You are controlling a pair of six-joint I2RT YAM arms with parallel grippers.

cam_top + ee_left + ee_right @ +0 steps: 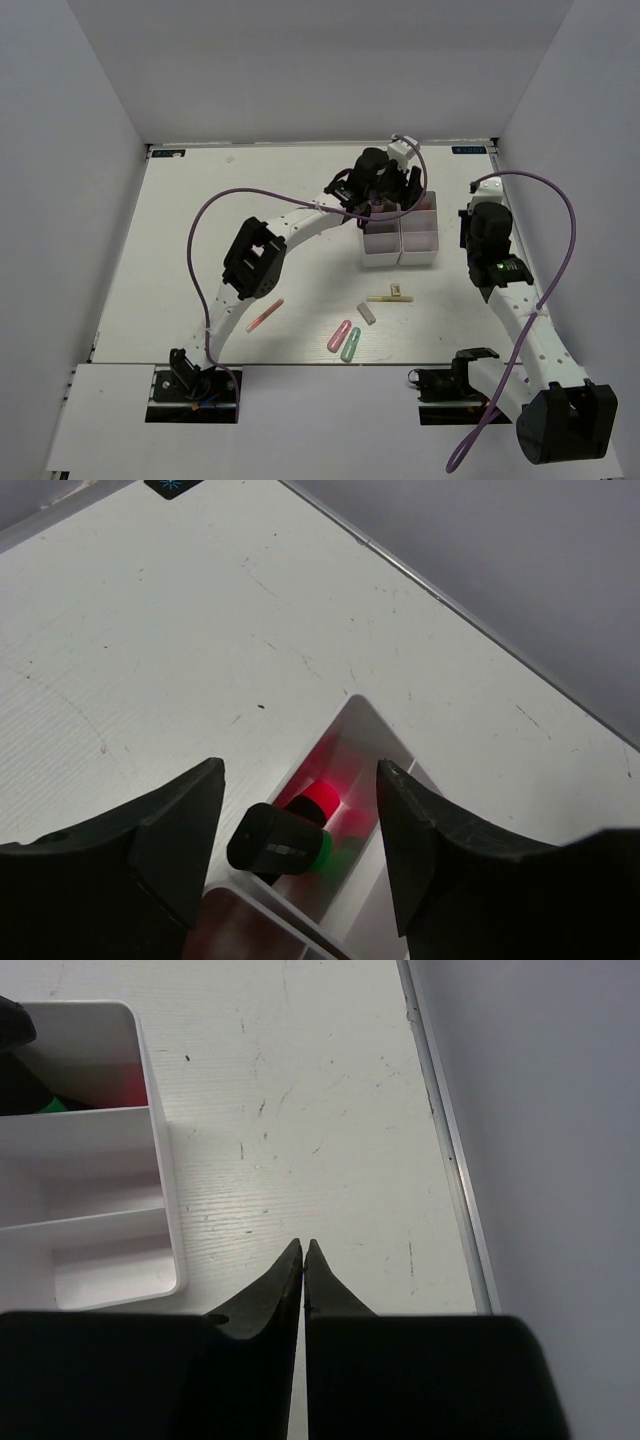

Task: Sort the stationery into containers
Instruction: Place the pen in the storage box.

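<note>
The surface (200, 260) is a flat white board, matte, with a faint linear grain and fine dark scratches and specks. A thin metal strip (445, 1150) edges it on the right. Plain pale grey walls (300, 70) close it in on three sides, and a small dark label (170, 154) sits at the far left corner. The containers (398, 257) are two joined rectangular trays of white translucent plastic with rounded corners, thin dividers and a lilac tint inside, and they stand right of centre toward the far edge. The left end effector (300, 770) hangs over their far compartment with its broad black wedge-shaped fingers spread apart and gripping nothing. Between the fingers, down in that compartment, lie a stubby black highlighter with a green end (280, 842) and, beside it, a glossy pink end (322, 800) of another. The right end effector (303, 1245) is closed, its pointed black tips meeting over bare board just right of the trays. Loose items lie nearer the arm bases: a thin pink pen (264, 316) at left, then a pink capsule eraser (339, 335) and a green capsule eraser (350, 345) side by side. A grey capsule eraser (367, 313) sits just beyond them, and a pale yellow clip (390, 296) lies closest to the trays. A purple cable (196, 245) loops off the left arm.
</note>
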